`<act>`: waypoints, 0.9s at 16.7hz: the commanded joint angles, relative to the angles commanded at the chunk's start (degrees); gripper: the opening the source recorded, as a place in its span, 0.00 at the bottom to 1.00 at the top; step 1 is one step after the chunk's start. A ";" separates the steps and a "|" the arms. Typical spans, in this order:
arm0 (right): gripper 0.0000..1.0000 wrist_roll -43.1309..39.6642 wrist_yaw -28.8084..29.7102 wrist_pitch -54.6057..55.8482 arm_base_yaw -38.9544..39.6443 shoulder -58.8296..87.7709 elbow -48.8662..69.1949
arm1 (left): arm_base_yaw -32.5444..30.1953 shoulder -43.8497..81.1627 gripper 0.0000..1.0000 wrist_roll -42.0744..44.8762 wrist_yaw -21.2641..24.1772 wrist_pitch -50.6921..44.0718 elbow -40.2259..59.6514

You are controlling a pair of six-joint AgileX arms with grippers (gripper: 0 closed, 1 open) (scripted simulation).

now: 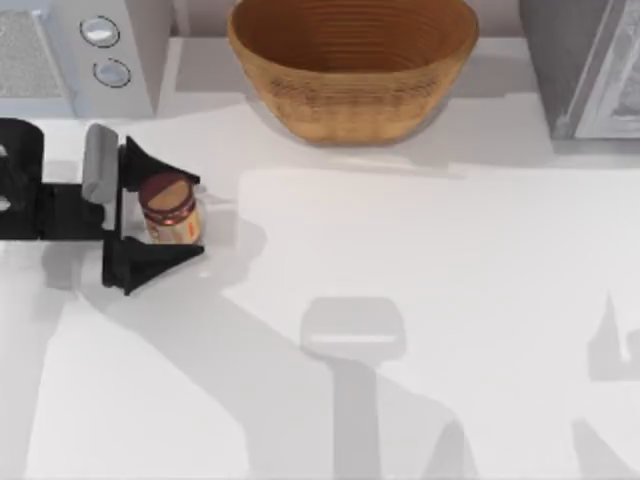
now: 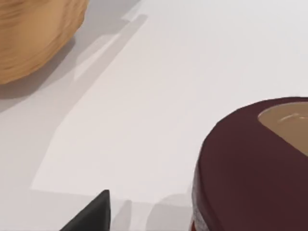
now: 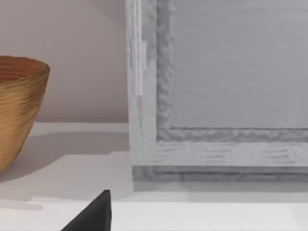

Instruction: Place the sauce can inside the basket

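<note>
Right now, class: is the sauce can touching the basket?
Apart. The top view shows the sauce can between the left gripper fingers, with bare table separating it from the basket.

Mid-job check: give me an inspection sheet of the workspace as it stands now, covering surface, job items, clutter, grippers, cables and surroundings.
Surface: white table, bare apart from shadows.
Job's things: sauce can upright on the table at the left side, outside the basket; the basket stands at the back centre, nothing seen inside it.
Clutter: nothing seen.
Grippers: left gripper at the table's left, one finger on each side of the can, fingers spread; contact cannot be told. A dark fingertip shows in the right wrist view.
Cables: nothing seen.
Surroundings: grey appliance with two knobs back left; grey framed cabinet back right.
</note>
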 joint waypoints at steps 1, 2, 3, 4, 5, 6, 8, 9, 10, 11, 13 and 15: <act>1.00 0.00 0.00 0.00 0.00 0.00 0.00 | -0.21 -0.13 1.00 -0.90 -0.04 1.05 -0.37; 1.00 0.00 0.00 0.00 0.00 0.00 0.00 | -0.30 -0.18 1.00 -1.27 -0.05 1.49 -0.53; 1.00 0.00 0.00 0.00 0.00 0.00 0.00 | -0.30 -0.18 1.00 -1.27 -0.05 1.49 -0.53; 1.00 0.00 0.00 0.00 0.00 0.00 0.00 | -0.30 -0.18 1.00 -1.27 -0.05 1.49 -0.53; 1.00 0.00 0.00 0.00 0.00 0.00 0.00 | -0.30 -0.18 1.00 -1.27 -0.05 1.49 -0.53; 1.00 0.00 0.00 0.00 0.00 0.00 0.00 | -0.30 -0.18 1.00 -1.27 -0.05 1.49 -0.53; 1.00 0.00 0.00 0.00 0.00 0.00 0.00 | -0.30 -0.18 0.85 -1.27 -0.05 1.49 -0.53; 1.00 0.00 0.00 0.00 0.00 0.00 0.00 | -0.30 -0.18 0.77 -1.27 -0.05 1.49 -0.53; 1.00 0.00 0.00 0.00 0.00 0.00 0.00 | -0.30 -0.18 0.70 -1.27 -0.05 1.49 -0.53; 1.00 0.00 0.00 0.00 0.00 0.00 0.00 | -0.30 -0.18 0.62 -1.27 -0.05 1.49 -0.53; 1.00 0.00 0.00 0.00 0.00 0.00 0.00 | -0.30 -0.18 0.47 -1.27 -0.05 1.49 -0.53; 1.00 0.00 0.00 0.00 0.00 0.00 0.00 | -0.30 -0.18 0.32 -1.27 -0.05 1.49 -0.53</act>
